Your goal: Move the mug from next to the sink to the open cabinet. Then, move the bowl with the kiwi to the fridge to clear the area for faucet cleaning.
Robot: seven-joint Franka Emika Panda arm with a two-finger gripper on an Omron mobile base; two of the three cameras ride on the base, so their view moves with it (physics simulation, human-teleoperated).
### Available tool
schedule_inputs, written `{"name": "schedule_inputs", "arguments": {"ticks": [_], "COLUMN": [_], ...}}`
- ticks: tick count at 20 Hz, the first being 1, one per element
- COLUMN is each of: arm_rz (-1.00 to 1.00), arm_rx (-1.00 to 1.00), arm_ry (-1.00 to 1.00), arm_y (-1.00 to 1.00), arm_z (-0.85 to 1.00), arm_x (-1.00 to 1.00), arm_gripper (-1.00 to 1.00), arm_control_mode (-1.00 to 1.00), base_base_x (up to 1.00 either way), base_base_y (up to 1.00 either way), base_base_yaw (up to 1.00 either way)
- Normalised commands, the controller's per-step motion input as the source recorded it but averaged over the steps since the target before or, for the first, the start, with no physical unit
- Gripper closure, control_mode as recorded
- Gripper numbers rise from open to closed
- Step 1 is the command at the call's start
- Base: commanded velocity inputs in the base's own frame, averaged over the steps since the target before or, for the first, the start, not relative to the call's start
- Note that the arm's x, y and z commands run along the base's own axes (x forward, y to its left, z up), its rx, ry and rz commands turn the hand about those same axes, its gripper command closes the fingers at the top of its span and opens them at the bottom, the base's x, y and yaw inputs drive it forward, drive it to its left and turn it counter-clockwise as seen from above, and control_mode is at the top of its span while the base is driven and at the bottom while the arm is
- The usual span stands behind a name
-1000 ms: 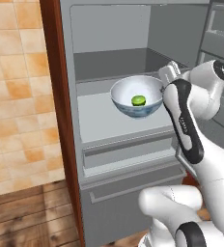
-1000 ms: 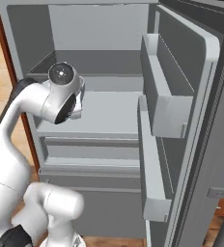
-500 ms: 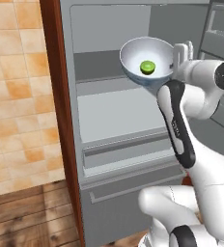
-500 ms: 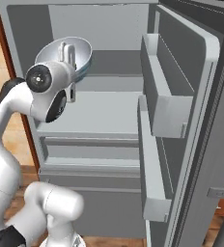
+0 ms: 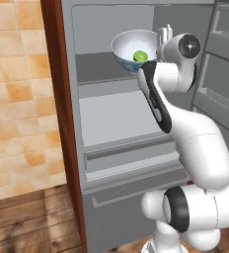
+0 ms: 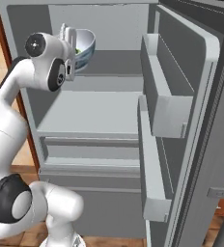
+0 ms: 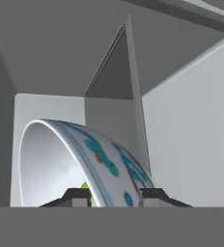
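One bowl (image 5: 129, 47), tilted, held up in front of the upper shelf of the fridge (image 5: 111, 118) — white inside, with teal and red marks on the outside in the hand view. One kiwi (image 5: 139, 56) inside, bright green, lying against the low side near the rim. One gripper (image 7: 115, 197), clamped on the bowl's rim, one dark fingertip (image 7: 75, 197) inside the wall and one outside. In the right base view, the bowl (image 6: 84, 44) just behind the white hand, mouth turned toward the arm, with a sliver of green at its edge. One open fridge door (image 6: 181, 111) at the right with two racks, one above the other. Two grey inner shelves, upper and lower, with drawer fronts (image 5: 131, 168) below them. One reddish-brown panel (image 5: 59, 99) beside the fridge, tan wall tiles (image 5: 15, 89) to its left, wooden floor (image 5: 27, 222) beneath.
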Motion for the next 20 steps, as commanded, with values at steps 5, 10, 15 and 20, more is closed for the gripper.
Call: {"name": "schedule_inputs", "arguments": {"ticks": [5, 10, 15, 20], "arm_rz": [0.00, -0.02, -0.09, -0.01], "arm_rx": [0.00, 0.06, 0.05, 0.01], "arm_ry": [0.21, 0.00, -0.04, 0.00], "arm_y": [0.00, 0.04, 0.13, -0.04], "arm_z": [-0.24, -0.06, 0.00, 0.00], "arm_x": [0.40, 0.65, 0.78, -0.12], "arm_gripper": [1.00, 1.00, -1.00, -1.00], "arm_control_mode": [-1.00, -1.00, -1.00, -1.00], "base_base_x": [0.00, 0.00, 0.00, 0.00], "base_base_y": [0.00, 0.00, 0.00, 0.00], "base_base_yaw": [0.00, 0.00, 0.00, 0.00]}}
